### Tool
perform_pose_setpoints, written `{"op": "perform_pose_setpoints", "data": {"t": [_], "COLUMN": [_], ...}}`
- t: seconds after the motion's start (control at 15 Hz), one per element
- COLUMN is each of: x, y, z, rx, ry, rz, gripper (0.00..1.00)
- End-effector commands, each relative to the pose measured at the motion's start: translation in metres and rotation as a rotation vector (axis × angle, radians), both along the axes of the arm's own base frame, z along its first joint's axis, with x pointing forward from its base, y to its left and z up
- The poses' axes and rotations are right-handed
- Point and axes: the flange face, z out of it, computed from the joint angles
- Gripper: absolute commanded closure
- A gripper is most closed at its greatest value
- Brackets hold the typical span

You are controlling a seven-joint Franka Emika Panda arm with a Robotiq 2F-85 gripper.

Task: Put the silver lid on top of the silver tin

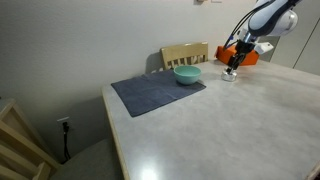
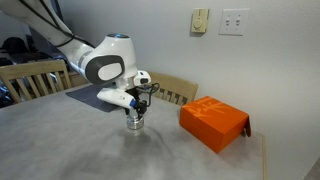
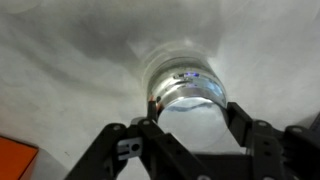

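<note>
The silver tin [image 2: 135, 125] stands on the pale table beside the orange box; it also shows in an exterior view [image 1: 230, 77] and in the wrist view [image 3: 180, 78]. My gripper [image 2: 136, 110] points straight down right over it. In the wrist view my gripper [image 3: 190, 118] has a finger on each side of the silver lid [image 3: 190, 105], a round pale shiny disc. The lid sits at the tin's top rim. I cannot tell whether it rests on the rim or hangs just above it.
An orange box [image 2: 213, 122] lies close beside the tin, also seen in an exterior view [image 1: 240, 52]. A teal bowl [image 1: 187, 75] stands on a dark grey mat [image 1: 155, 92]. A wooden chair [image 1: 185, 53] stands behind the table.
</note>
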Motion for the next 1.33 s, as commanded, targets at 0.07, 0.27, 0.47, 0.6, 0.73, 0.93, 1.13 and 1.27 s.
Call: {"op": "perform_pose_setpoints", "data": {"t": [0.07, 0.27, 0.47, 0.6, 0.73, 0.93, 1.13, 1.27], "x": [0.006, 0.001, -0.008, -0.017, -0.028, -0.046, -0.064, -0.047], "y": [-0.001, 0.0, 0.004, 0.01, 0.018, 0.033, 0.046, 0.047], "z": [-0.009, -0.003, 0.007, 0.018, 0.033, 0.058, 0.081, 0.075], "rx": [-0.002, -0.002, -0.005, -0.012, -0.015, -0.016, -0.009, -0.006], "ry": [0.036, 0.033, 0.02, 0.008, 0.005, -0.002, -0.012, -0.022], "rz": [0.02, 0.023, 0.036, 0.052, 0.069, 0.095, 0.13, 0.106], "gripper": [0.56, 0.02, 0.0, 0.0, 0.0, 0.0, 0.0, 0.0]}}
